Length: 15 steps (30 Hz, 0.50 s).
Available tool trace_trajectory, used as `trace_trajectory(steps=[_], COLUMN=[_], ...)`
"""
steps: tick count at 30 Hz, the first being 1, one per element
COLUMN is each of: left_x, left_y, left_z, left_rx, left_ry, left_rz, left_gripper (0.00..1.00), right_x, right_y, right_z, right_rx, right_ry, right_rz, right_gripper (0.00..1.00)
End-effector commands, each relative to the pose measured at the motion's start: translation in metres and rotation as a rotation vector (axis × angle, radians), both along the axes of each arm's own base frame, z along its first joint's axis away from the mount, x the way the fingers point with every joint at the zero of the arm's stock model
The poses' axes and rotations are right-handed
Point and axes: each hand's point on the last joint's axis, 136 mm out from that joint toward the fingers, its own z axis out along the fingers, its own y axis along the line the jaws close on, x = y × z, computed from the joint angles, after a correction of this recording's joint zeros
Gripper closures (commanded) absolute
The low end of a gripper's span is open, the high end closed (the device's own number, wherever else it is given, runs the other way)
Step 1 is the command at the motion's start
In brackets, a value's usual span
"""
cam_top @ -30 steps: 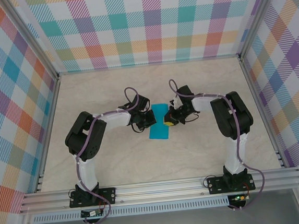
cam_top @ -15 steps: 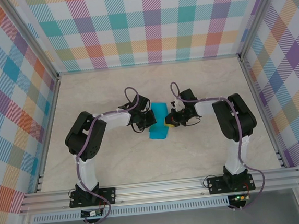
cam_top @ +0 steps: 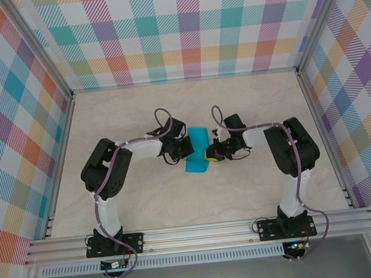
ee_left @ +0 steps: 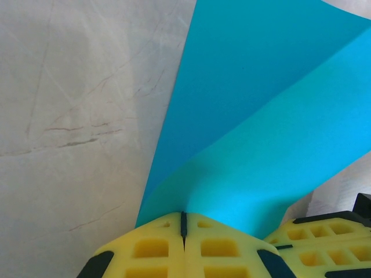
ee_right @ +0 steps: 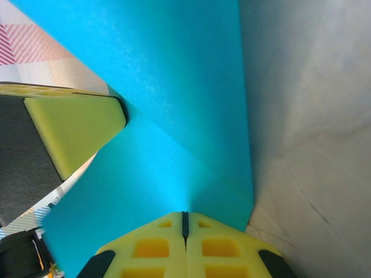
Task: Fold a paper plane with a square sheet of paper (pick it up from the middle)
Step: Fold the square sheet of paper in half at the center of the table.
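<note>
The paper (cam_top: pixel 196 150) is in the middle of the tabletop (cam_top: pixel 145 201). The left jaws pinch one side, the right jaws pinch the other. The right jaws have slid a little toward the near edge, bending the paper. I think a fold is starting.

Marbled table (cam_top: pixel 145 201), plaid walls (cam_top: pixel 189 28) (pastel checks)

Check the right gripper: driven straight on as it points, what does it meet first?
The square sheet of paper: the right gripper is shut on its edge and the sheet runs on ahead. Past it, the left gripper sits slightly off that line; depth unclear.
</note>
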Motion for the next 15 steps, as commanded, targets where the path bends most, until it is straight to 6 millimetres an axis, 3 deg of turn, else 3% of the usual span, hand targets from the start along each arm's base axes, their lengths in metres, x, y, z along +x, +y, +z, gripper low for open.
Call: trace_trajectory(steps=[1, 9, 12, 15], left_x=[-0.033, -0.032, -0.033, -0.033], left_y=[0.017, 0.017, 0.017, 0.018], left_z=[-0.044, -0.045, -0.045, -0.046], left_rx=[0.112, 0.117, 0.118, 0.118], left_ry=[0.124, 0.125, 0.126, 0.127], left_rz=[-0.023, -0.027, -0.028, -0.026], left_gripper=[1.0, 1.0, 1.0, 1.0], right_x=[-0.017, -0.008, -0.014, -0.021], right_y=[-0.009, 0.016, 0.022, 0.02], right_z=[-0.019, 0.043, 0.043, 0.025], right_rx=[-0.068, 0.057, 0.071, 0.042], right_ry=[0.029, -0.059, -0.045, -0.013], right_rz=[0.031, 0.065, 0.078, 0.08], right_gripper=[1.0, 1.0, 1.0, 1.0])
